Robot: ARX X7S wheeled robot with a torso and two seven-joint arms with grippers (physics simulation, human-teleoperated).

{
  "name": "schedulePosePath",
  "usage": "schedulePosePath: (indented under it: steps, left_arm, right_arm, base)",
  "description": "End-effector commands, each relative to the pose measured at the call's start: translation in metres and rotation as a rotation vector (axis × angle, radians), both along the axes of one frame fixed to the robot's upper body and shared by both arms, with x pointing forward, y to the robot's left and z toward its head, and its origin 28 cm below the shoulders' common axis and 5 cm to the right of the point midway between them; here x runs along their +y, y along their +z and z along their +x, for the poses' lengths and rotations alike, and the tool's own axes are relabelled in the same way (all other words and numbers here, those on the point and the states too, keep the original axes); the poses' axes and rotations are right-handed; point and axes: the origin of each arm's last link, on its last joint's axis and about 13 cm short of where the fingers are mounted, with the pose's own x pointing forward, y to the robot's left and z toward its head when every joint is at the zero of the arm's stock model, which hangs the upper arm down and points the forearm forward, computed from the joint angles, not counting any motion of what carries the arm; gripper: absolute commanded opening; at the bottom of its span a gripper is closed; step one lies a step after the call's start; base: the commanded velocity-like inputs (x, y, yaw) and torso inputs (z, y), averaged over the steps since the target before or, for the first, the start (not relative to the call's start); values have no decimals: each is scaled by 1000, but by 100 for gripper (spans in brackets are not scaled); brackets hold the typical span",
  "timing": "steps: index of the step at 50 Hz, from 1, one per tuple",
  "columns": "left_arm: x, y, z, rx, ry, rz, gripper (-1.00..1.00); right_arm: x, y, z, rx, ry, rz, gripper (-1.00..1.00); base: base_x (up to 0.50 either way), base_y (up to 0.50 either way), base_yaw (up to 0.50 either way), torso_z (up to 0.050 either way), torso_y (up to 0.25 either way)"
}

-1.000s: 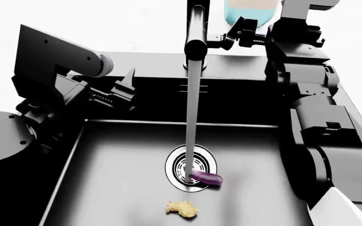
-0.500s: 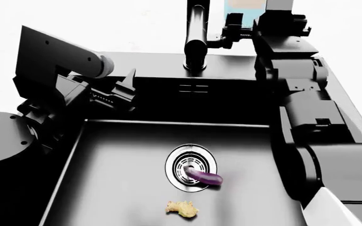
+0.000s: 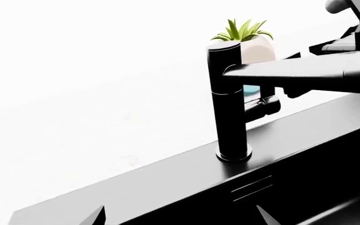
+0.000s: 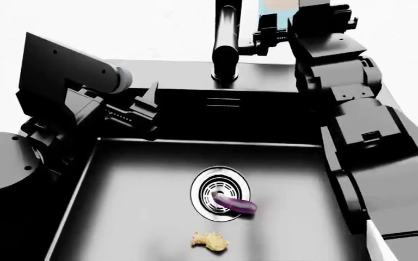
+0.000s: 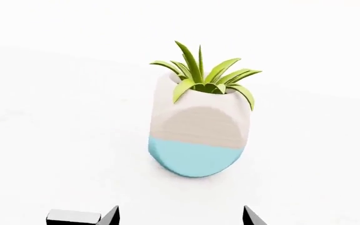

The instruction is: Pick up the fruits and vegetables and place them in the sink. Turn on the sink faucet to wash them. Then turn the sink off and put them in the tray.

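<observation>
2 veg in sink (image 4: 122, 179) | eggplant (image 4: 237, 205) glossy purple | ginger (image 4: 210, 241) knobbly tan

White-and-blue plant pot (image 5: 198, 140) upright on white surface, green leaves, 2 fingers (image 5: 111, 216) apart

Sink (image 4: 122, 217): eggplant (image 4: 237, 205) lies on drain strainer (image 4: 216, 190), at its 4 o'clock edge. Ginger root (image 4: 210, 241) at 6 o'clock from strainer, apart from eggplant. Faucet (image 4: 226, 41) at 12 o'clock behind basin; plant pot (image 5: 198, 136) behind faucet.
</observation>
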Motion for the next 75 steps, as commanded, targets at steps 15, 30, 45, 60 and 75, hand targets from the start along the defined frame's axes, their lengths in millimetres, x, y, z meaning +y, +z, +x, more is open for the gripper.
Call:
schedulePosePath:
  steps: [15,30,45,60,75]
  left_arm:
    - [-3,3,-7,11,-3,33,100]
    - [-5,6,-18,59,-63,145,100]
    - [-2,11,-27,43,-157,278,100]
    - [1,15,-30,38,-142,278,100]
    - [0,16,-29,32,-142,272,100]
  right_arm:
    - [-37,46,-46,284,244,-319,100]
    - [-42,54,-83,534,449,-448,100]
    - [-23,35,-83,643,584,-541,100]
    - [-6,-1,-77,781,707,-603,100]
    - [9,-32,-64,871,809,-624,100]
  base:
    - [0,0,0,0,0]
    - [0,0,0,0,0]
    - [0,0,0,0,0]
    - [0,0,0,0,0]
    - [0,0,0,0,0]
